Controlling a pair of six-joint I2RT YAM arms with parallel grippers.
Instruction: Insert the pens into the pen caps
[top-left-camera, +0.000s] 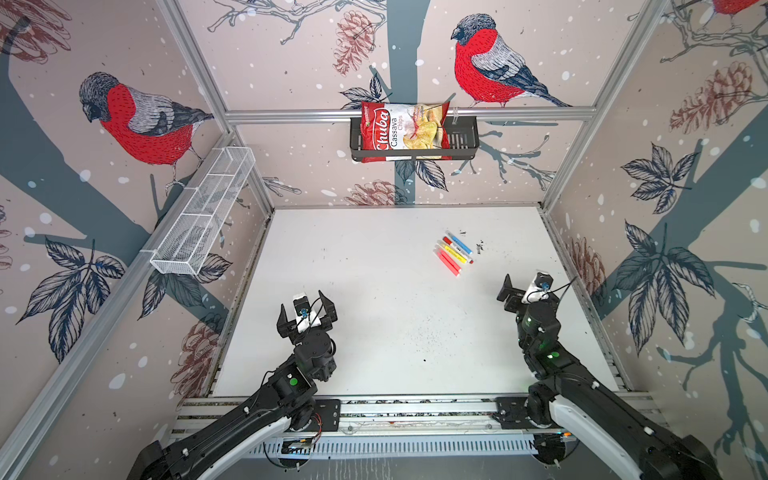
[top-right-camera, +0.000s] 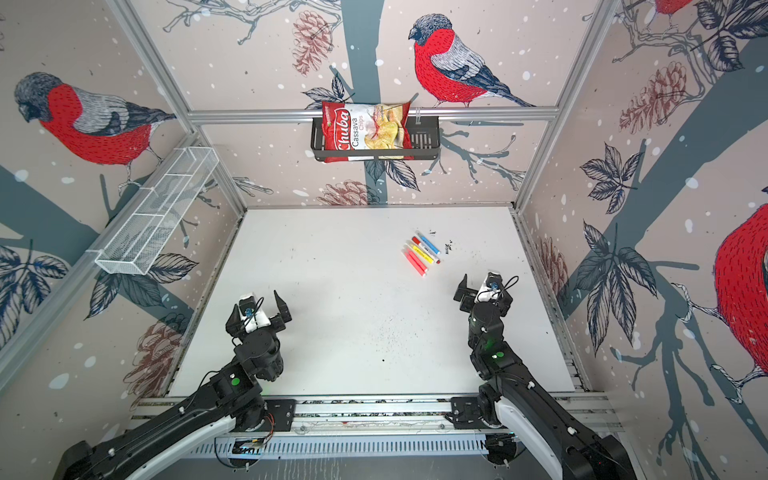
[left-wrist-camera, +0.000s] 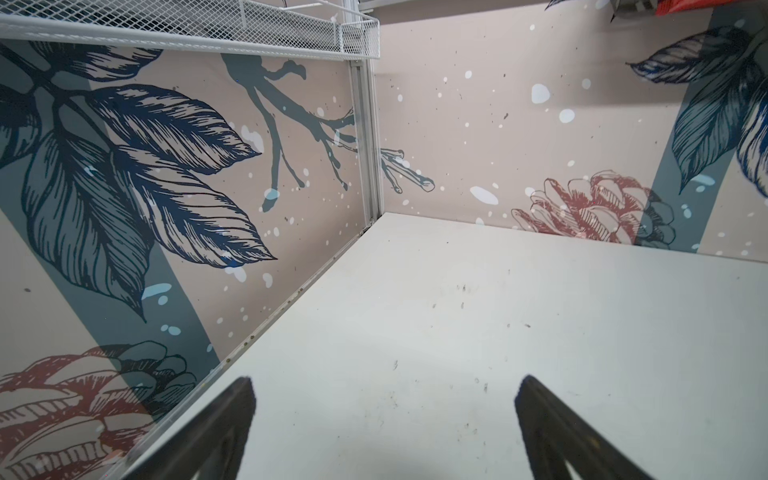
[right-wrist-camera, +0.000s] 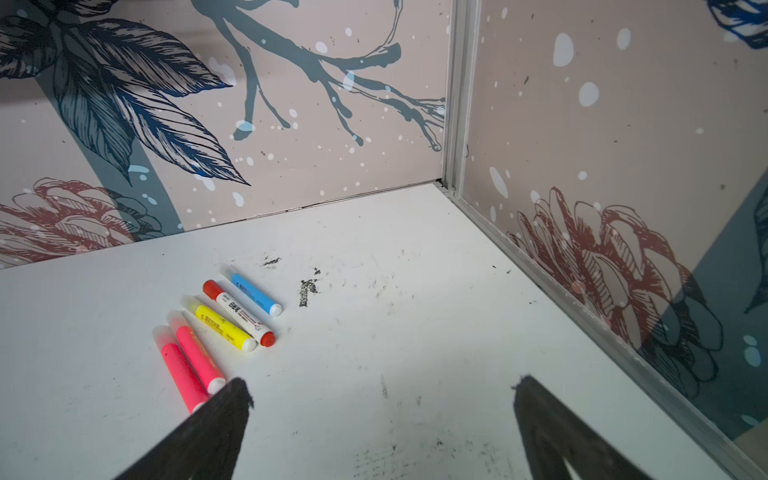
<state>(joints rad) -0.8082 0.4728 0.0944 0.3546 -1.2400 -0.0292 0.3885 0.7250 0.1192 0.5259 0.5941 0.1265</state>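
White table (top-left-camera: 353, 291), pens (top-left-camera: 454, 251) in a row at far right

I see the left end effector (left-wrist-camera: 385, 379) spread wide above the table, holding nothing. My right end effector (right-wrist-camera: 383, 380) is spread wide too, near the pens but not touching them. They lie side by side, the pink pair nearest me. Their pen caps (right-wrist-camera: 212, 288) look seated on the far ends.

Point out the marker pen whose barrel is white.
The white-barrelled pen with red ends, lying between the blue pen and the yellow pen; the rest have coloured barrels.
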